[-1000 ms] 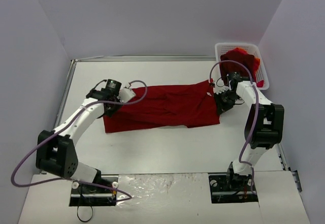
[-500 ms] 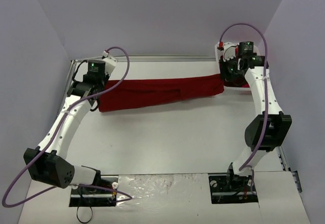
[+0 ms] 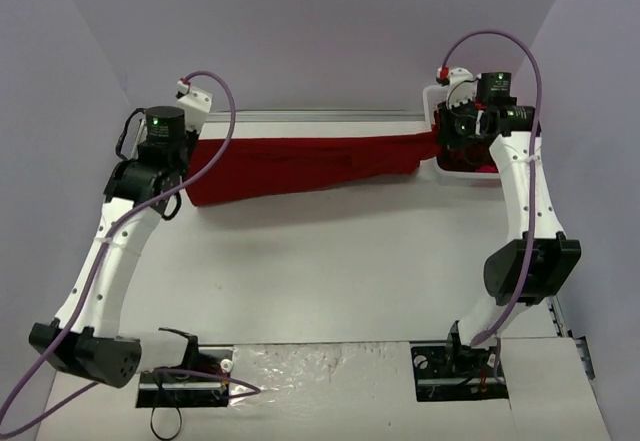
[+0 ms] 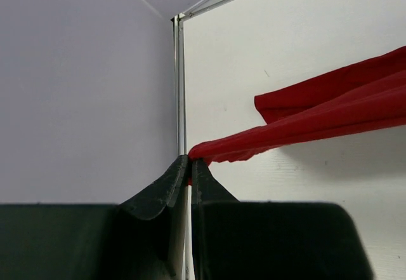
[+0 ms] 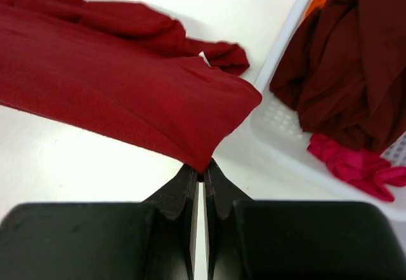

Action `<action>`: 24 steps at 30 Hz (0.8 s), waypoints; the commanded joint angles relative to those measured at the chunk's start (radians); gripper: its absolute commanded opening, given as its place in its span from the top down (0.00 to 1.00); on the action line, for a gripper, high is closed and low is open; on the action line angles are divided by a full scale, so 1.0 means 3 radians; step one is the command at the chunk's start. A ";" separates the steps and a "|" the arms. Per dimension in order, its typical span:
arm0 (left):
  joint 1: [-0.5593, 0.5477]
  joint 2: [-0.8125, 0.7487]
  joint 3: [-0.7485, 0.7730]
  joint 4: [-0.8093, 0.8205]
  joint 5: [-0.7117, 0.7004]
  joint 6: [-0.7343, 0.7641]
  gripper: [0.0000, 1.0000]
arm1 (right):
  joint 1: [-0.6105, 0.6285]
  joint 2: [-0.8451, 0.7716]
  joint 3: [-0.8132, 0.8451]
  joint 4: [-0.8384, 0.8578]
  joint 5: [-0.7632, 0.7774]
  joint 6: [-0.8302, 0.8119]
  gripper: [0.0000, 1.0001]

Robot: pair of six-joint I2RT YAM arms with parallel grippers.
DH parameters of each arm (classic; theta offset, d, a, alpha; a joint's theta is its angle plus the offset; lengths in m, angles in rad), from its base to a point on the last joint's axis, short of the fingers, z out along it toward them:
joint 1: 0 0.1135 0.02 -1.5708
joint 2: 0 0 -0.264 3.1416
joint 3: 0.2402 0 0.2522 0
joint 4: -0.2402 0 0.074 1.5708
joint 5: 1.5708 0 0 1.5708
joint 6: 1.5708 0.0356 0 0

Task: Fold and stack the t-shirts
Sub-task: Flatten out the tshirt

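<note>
A dark red t-shirt (image 3: pixel 300 166) hangs stretched between my two grippers above the back of the white table. My left gripper (image 3: pixel 178 193) is shut on its left corner (image 4: pixel 203 153). My right gripper (image 3: pixel 440 151) is shut on its right corner (image 5: pixel 209 156). The shirt's lower part droops toward the table in the left wrist view (image 4: pixel 330 105). More shirts, dark red (image 5: pixel 355 58) and bright pink-red (image 5: pixel 358 166), lie piled in the white basket.
The white mesh basket (image 3: pixel 432 101) stands at the back right corner, partly hidden behind my right arm; its rim shows in the right wrist view (image 5: pixel 285 127). Grey walls close the back and sides. A metal rail (image 4: pixel 179 89) edges the table's left side.
Both grippers have lifted and moved back and outward with the shirt, which went from lying flat on the table to hanging taut near the back edge.
</note>
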 commanded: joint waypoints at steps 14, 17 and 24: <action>0.0063 -0.0718 0.0342 -0.0173 0.0056 -0.0129 0.98 | 0.0009 -0.1247 0.0066 0.0164 -0.0003 0.0206 1.00; 0.0068 -0.0586 0.0423 -0.0137 0.0066 -0.0150 0.97 | 0.0004 -0.0910 0.0280 0.0261 0.0130 0.0278 1.00; 0.0359 0.0415 0.0699 0.0149 0.0066 -0.0201 0.98 | 0.0060 0.0409 0.1190 0.0297 0.0340 0.0385 1.00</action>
